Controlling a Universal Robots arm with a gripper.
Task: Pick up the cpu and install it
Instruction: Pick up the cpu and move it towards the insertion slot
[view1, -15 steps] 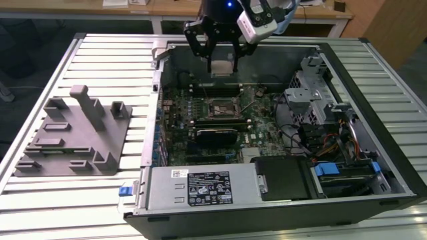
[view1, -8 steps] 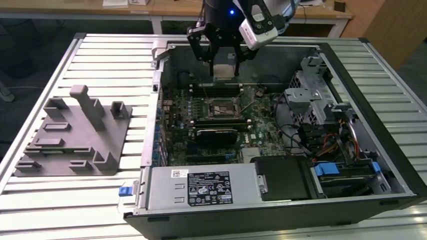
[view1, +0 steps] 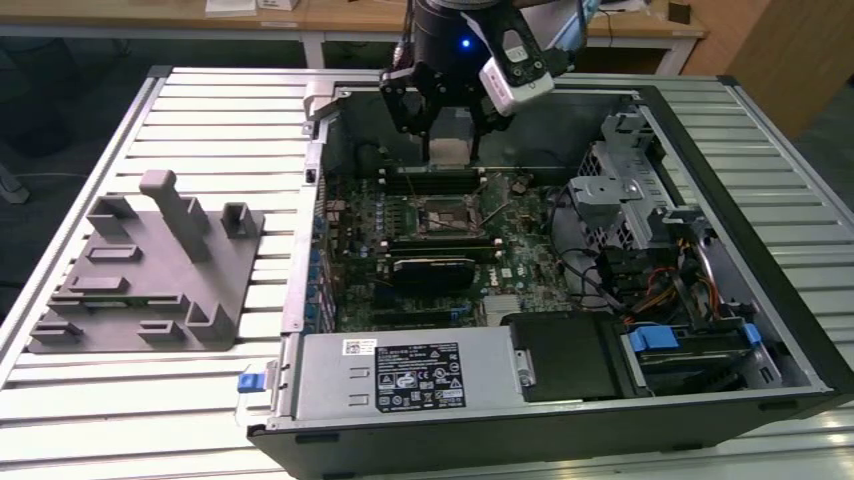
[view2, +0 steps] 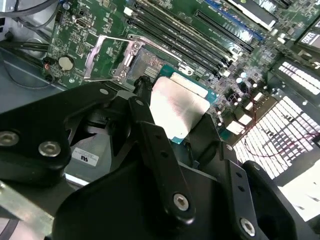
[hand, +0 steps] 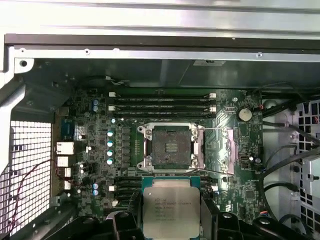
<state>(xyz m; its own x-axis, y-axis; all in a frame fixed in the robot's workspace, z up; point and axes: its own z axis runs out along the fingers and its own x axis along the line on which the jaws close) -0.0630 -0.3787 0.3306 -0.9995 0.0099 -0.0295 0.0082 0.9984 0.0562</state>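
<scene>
Closest in the exterior view, large grey box at the front of the open computer case, with a white label whose print is too small to make out. Farther back, black gripper over the green motherboard, clamped on the cpu from both sides and holding it in the air just beyond the dark socket; chip's lower edge hard to separate from the slots behind. On the exterior view's left, grey moulded fixture on the slatted table. In the second wrist view, black linkage bars up close, hiding much; fingers closed against opposite edges of the silver cpu, part of its rim covered; beyond it the socket, metal frame swung open. In the first wrist view, cpu held flat, top up, faint print illegible, one edge cut off; fingers pressing its two sides; socket near, apart from the chip, contacts showing.
</scene>
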